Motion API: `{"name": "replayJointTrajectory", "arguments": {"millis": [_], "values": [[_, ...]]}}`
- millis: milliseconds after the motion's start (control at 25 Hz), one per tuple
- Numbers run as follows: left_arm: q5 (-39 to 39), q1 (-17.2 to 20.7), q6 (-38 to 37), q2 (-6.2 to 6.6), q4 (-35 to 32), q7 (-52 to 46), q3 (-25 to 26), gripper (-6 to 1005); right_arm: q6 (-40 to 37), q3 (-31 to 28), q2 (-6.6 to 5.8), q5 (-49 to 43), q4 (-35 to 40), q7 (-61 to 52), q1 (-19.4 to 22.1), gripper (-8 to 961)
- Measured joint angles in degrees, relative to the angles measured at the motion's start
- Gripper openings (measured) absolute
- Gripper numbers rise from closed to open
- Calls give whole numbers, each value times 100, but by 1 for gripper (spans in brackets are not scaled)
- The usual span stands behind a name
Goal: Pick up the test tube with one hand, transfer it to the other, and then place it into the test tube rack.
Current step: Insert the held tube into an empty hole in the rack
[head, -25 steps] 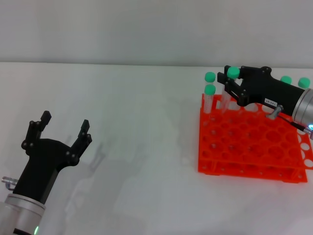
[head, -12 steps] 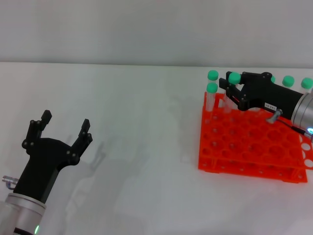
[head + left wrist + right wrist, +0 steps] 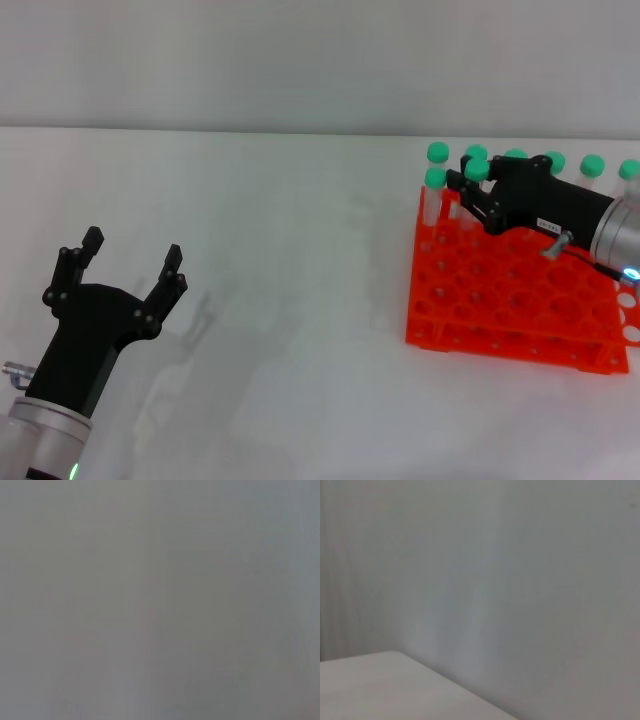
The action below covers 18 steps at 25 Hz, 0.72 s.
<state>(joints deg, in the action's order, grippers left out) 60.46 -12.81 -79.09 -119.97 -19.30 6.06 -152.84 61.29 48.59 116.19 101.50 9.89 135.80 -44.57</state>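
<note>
The right gripper (image 3: 472, 187) reaches over the far left corner of the test tube rack (image 3: 500, 300), its black fingers clenched on the test tube (image 3: 477, 171) just below the green cap. That tube stands at the rack's second row from the far edge, beside another capped tube (image 3: 434, 180) at the corner; whether its base sits in a hole cannot be made out. More green-capped tubes (image 3: 592, 165) line the far edge of the rack.

Judged step: seating the tube in the rack. To do it well, the tube should be kept vertical over one hole, lowered straight, and let go only once the lower tier bears it; the neighbouring caps leave little clearance.

The left gripper (image 3: 130, 270) hovers over the white table (image 3: 280, 250), well apart from the rack, its claw spread wide, holding and touching nothing.
</note>
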Motion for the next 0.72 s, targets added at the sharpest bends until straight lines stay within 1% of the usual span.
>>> {"name": "replayJointTrajectory", "arguments": {"millis": [160, 480, 720], "values": [[0, -1, -3, 0, -15, 0, 0, 894, -125, 106, 0, 27, -23, -34, -34, 259], [0, -2, -9, 0, -22, 0, -1, 894, -98, 87, 0, 48, 8, -55, 6, 340], [-1, -16, -11, 0, -22, -5, 1, 894, 226, 60, -9, 165, 73, -54, 198, 566]]}}
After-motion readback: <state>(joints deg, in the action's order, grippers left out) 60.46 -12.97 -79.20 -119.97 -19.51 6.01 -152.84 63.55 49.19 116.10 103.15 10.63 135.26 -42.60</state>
